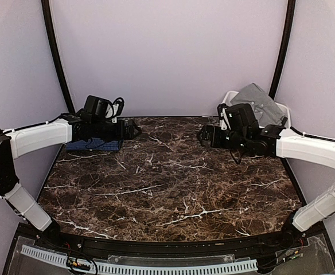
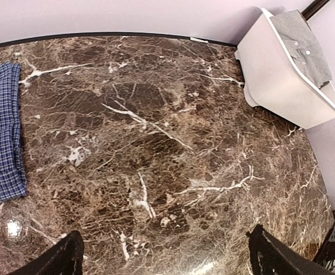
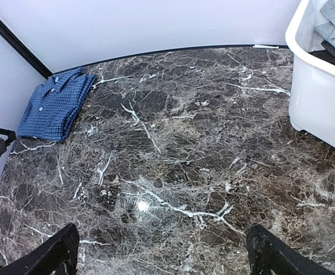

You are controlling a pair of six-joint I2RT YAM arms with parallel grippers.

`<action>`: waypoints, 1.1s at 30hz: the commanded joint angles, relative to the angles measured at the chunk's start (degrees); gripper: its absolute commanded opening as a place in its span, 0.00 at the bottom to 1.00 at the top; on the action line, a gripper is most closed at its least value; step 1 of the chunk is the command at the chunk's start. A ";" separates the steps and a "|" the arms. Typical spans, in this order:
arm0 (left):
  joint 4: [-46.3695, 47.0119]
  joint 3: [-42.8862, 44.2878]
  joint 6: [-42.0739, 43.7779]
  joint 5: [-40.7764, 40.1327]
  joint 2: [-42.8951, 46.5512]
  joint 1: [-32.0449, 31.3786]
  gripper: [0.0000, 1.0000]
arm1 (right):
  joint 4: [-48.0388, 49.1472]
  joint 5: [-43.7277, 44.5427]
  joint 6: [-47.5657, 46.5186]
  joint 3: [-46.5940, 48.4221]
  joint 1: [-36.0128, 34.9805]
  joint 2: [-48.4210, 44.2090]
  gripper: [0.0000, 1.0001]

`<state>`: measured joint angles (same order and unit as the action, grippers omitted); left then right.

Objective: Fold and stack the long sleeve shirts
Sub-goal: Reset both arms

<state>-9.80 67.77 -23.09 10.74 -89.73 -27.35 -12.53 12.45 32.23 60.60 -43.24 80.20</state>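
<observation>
1. The left gripper [image 2: 166, 243] hangs spread wide above the table, nothing between its fingers. The right gripper [image 3: 162, 240], facing it, is spread and empty too.
2. Below and between them the table [image 1: 167, 189] is glossy dark marble with white veins.
3. The blue shirt [image 3: 55, 106] lies folded flat just beside and below the left gripper, probably parked at that far corner as the stack's base, off the folding space.
4. The grey shirt [image 2: 302, 43] sits crumpled in the bin [image 2: 276, 80] just behind the right gripper, within that arm's reach and not yet folded.
5. Beyond stands a plain lilac wall [image 1: 167, 51], flanked by black posts [image 1: 55, 51].
</observation>
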 commanded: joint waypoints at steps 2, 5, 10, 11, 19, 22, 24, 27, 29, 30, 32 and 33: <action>4.41 -2.91 1.09 1.31 4.54 -2.54 0.99 | 6.96 2.93 1.11 -3.23 -0.09 -4.33 0.99; 6.08 -4.35 0.84 1.86 5.75 -2.82 0.99 | 8.14 3.94 0.91 -4.32 0.00 -6.10 0.99; 8.23 -6.19 0.64 2.51 7.54 -2.88 0.99 | 11.03 4.95 0.39 -6.59 0.01 -9.14 0.99; 8.46 -6.26 0.67 2.41 7.73 -2.88 0.99 | 11.09 5.14 0.37 -6.68 0.00 -9.37 0.99; 8.81 -6.61 1.19 1.98 8.37 -2.88 0.99 | 11.74 7.53 -0.05 -7.23 0.00 -10.85 0.99; 8.91 -6.60 1.35 1.74 8.39 -2.88 0.99 | 11.99 8.46 -0.54 -7.42 0.00 -11.44 0.99; 8.92 -6.48 1.46 1.66 8.25 -2.88 0.99 | 11.97 9.10 -0.75 -7.47 0.00 -11.78 0.99; 9.19 -6.46 1.43 1.80 8.03 -2.88 0.99 | 11.99 9.62 -0.85 -7.59 0.00 -12.37 0.99; 9.19 -6.26 1.51 1.95 7.97 -2.88 0.99 | 12.05 9.82 -0.82 -7.77 0.00 -12.61 0.99; 9.25 -6.16 1.61 1.99 7.94 -2.88 0.99 | 12.06 9.79 -0.89 -7.78 0.05 -12.62 0.99; 9.20 -6.08 1.79 2.00 8.03 -2.88 0.99 | 12.09 9.54 -0.93 -7.78 0.00 -12.47 0.99; 9.19 -5.96 1.80 2.00 8.01 -2.88 0.99 | 11.97 9.53 -0.87 -7.71 0.00 -12.37 0.99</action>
<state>-1.78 61.98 -22.48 12.47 -83.66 -30.13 -2.61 20.88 31.94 53.82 -43.22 68.49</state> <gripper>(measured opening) 0.989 0.986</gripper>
